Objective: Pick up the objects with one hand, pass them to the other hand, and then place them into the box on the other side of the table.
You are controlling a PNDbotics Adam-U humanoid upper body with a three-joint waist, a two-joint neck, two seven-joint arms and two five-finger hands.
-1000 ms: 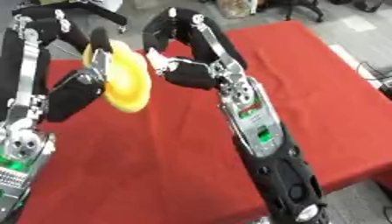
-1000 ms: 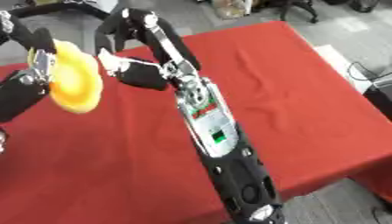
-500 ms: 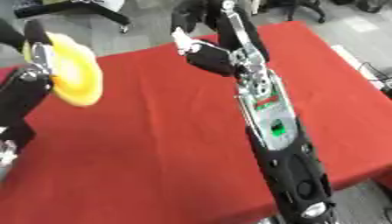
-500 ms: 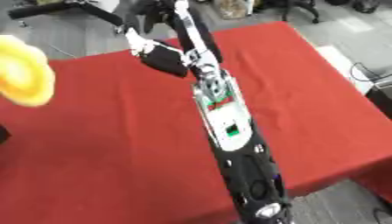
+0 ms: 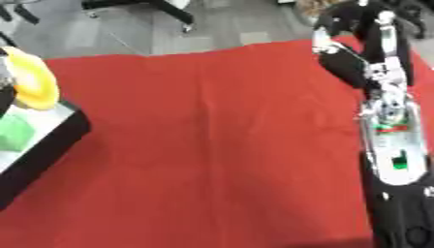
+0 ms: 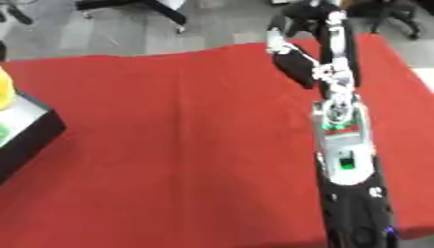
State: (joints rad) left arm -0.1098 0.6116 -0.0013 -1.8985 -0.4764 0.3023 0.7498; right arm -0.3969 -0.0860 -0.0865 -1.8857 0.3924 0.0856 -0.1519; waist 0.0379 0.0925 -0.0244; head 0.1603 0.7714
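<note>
Your left robot hand [image 5: 7,77] is mostly hidden, grip unclear; lower the yellow object [image 5: 34,85] well inside the box [image 5: 47,138]. Right robot hand [image 5: 339,60]: holding nothing.

a red cloth [image 5: 220,145] covers the table; black chair legs [image 5: 161,9] stand beyond it.

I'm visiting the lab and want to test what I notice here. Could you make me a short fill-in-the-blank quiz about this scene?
1. The table is covered with a ____ cloth.
2. The yellow object is at the view's ____ edge, above the box.
3. Inside the box lies something ____ in colour.
4. The right hand, holding nothing, is over the table's ____ right corner.

Missing words: red; left; green; far
</note>
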